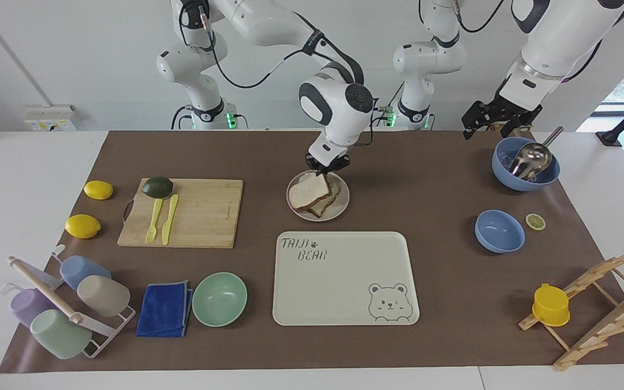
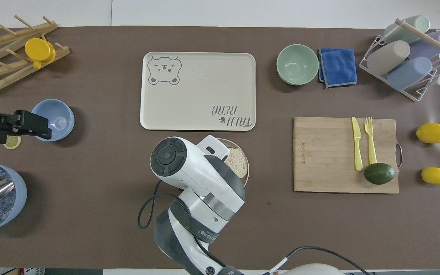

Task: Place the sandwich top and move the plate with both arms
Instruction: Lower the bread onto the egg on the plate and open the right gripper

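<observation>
The plain square slice of pale speckled bread with a brown crust is lying flat on top of another bread slice, whose edges are showing below it on the side toward the left arm's end of the table, and the stack is sitting on the small round beige-grey plate in the middle of the brown table mat. The plate is resting just beside the rectangular cream tray with the bear drawing, on the side nearer to the robots. The right gripper is hovering over the plate's robot-side edge, right above the corner of the top slice; its black fingers are pointing down with a small gap between them and are not clasping anything, though whether a fingertip is touching the bread I cannot tell. In the overhead view the right arm's white body is covering most of the plate, leaving only part of the bread showing. The left arm is waiting, its gripper hanging over the mat near the small empty blue bowl; whether that gripper is parted or closed I cannot tell.
</observation>
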`<state>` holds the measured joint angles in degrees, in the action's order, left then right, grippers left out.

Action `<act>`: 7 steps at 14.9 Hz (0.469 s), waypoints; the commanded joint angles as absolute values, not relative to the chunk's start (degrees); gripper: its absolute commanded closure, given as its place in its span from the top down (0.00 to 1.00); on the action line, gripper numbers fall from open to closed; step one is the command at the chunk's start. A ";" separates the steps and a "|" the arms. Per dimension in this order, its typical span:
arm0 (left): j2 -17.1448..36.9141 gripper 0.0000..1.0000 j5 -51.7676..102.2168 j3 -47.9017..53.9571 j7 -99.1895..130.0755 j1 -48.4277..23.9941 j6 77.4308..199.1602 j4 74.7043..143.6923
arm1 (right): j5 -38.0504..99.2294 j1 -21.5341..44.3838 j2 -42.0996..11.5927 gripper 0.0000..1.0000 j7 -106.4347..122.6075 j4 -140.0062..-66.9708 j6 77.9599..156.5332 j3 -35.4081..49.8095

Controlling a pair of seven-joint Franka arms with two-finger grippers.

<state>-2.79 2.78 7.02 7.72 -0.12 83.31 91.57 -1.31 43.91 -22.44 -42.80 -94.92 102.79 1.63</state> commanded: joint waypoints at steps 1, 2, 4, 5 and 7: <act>-3.87 1.00 1.93 7.47 7.47 0.62 85.34 93.25 | -0.09 43.59 -20.40 0.88 -43.07 -95.37 104.85 2.02; -3.87 1.00 2.02 7.47 7.47 0.62 85.43 93.34 | 0.00 43.07 -19.09 0.96 -43.07 -94.49 105.03 2.02; -4.22 1.00 2.11 7.47 7.47 0.62 85.52 93.69 | 0.00 39.57 -15.40 1.00 -42.28 -94.39 104.42 2.02; -4.31 1.00 2.11 7.47 7.47 0.53 85.95 94.30 | 0.00 37.29 -13.90 1.00 -40.01 -94.39 103.63 2.02; -5.27 1.00 2.20 7.56 7.65 0.53 87.27 96.49 | -0.09 31.67 -11.79 1.00 -34.05 -94.39 101.52 1.85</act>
